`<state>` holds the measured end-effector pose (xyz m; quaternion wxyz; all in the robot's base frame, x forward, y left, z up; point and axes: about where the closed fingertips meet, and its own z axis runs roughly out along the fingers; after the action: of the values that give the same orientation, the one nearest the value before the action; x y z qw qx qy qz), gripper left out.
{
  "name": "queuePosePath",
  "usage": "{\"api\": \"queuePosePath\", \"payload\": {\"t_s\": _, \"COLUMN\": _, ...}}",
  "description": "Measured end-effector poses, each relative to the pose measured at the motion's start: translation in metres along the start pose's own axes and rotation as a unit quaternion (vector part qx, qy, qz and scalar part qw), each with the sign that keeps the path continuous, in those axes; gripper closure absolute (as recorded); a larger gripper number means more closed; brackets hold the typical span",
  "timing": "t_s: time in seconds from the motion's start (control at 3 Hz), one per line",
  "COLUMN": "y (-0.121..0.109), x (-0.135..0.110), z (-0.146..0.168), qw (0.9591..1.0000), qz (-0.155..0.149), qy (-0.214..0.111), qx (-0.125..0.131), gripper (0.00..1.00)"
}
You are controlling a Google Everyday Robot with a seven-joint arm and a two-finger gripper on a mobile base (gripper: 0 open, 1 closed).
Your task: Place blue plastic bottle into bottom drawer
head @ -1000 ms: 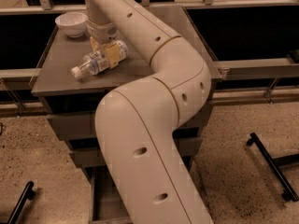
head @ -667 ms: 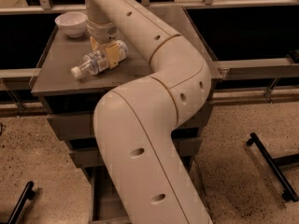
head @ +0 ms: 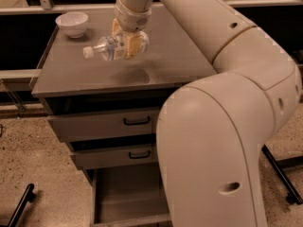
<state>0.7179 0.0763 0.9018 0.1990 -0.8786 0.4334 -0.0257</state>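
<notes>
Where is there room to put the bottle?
The open grey bottom drawer is bare inside. The grey cabinet top is bare in front of the white bowl. The gripper holds the clear blue-labelled plastic bottle above that top. Its arm blocks the right.

The gripper grips the blue plastic bottle sideways over the cabinet top.

A: Gripper position?
B: Gripper points down from the wrist, upper left of centre; the arm folds at a large foreground elbow.
A: Finger state?
B: Clamped across the blue plastic bottle.
</notes>
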Motion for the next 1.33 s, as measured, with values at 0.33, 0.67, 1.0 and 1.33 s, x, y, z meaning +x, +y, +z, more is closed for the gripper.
{"api": "queuePosePath", "payload": {"t_s": 0.33, "y": 0.004, "x": 0.003, "z": 0.003, "qw": 1.0000, "qz": 0.005, "qy": -0.002, "qx": -0.004, "gripper": 1.00}}
{"api": "queuePosePath", "payload": {"t_s": 0.67, "y": 0.016, "x": 0.008, "z": 0.015, "qw": 0.9996, "qz": 0.018, "qy": -0.012, "qx": -0.019, "gripper": 1.00}}
{"api": "queuePosePath", "payload": {"t_s": 1.0, "y": 0.040, "x": 0.003, "z": 0.000, "qw": 0.9971, "qz": 0.065, "qy": -0.040, "qx": -0.003, "gripper": 1.00}}
{"api": "queuePosePath", "payload": {"t_s": 1.33, "y": 0.082, "x": -0.019, "z": -0.019, "qw": 0.9907, "qz": 0.120, "qy": -0.064, "qx": 0.005, "gripper": 1.00}}
